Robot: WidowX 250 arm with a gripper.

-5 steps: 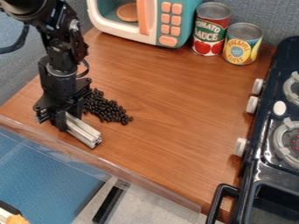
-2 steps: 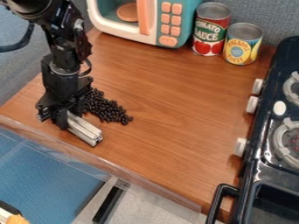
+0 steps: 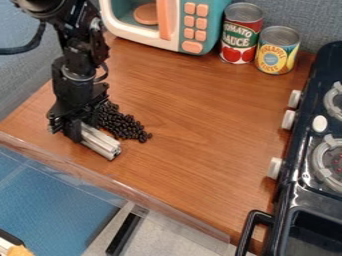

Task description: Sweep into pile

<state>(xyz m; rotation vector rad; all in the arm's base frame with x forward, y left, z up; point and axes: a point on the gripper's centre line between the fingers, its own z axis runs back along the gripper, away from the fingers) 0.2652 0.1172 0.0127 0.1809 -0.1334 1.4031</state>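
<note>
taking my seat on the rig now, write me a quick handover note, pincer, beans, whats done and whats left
Pincer: at the left of the counter, gripping a silvery metal bar that angles out toward the counter's front edge.
Beans: dark, just behind the bar, partly hidden by the arm; I can't tell if the bar touches them.
Done: the beans in view sit in one close patch.
Left: the patch looks stretched, with a looser fringe at its right end, so probably push that inward with the bar. Check behind the arm for strays.
</note>
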